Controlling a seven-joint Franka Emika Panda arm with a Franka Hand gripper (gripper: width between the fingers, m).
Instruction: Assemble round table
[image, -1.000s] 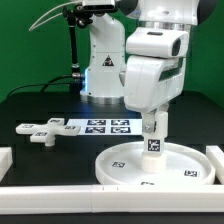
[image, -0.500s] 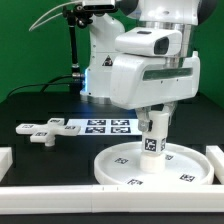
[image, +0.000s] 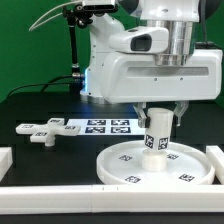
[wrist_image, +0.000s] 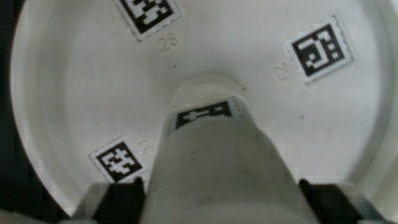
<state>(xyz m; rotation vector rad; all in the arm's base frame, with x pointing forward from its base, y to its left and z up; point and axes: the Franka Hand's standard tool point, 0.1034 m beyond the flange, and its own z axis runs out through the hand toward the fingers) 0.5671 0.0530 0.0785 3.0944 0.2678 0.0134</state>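
The round table's big rimmed white disc (image: 115, 166) lies flat near the front of the table. Its short cylindrical leg (image: 157, 135) stands upright on the disc's middle, a tag on its side. My gripper (image: 159, 115) comes straight down over the leg and is shut on its upper part. In the wrist view the leg (wrist_image: 222, 160) runs down to the disc (wrist_image: 98, 95), with a dark finger (wrist_image: 121, 200) pressed against each side. The cross-shaped base piece (image: 40, 131) lies loose at the exterior view's left.
The marker board (image: 105, 125) lies flat behind the disc. White border rails run along the front (image: 60, 192), the exterior view's left (image: 5, 157) and right (image: 215, 156). The robot's base (image: 100, 70) stands at the back.
My hand has turned about its upright axis above the disc, its broad side now facing the camera. The leg stays upright at the disc's middle, still gripped.
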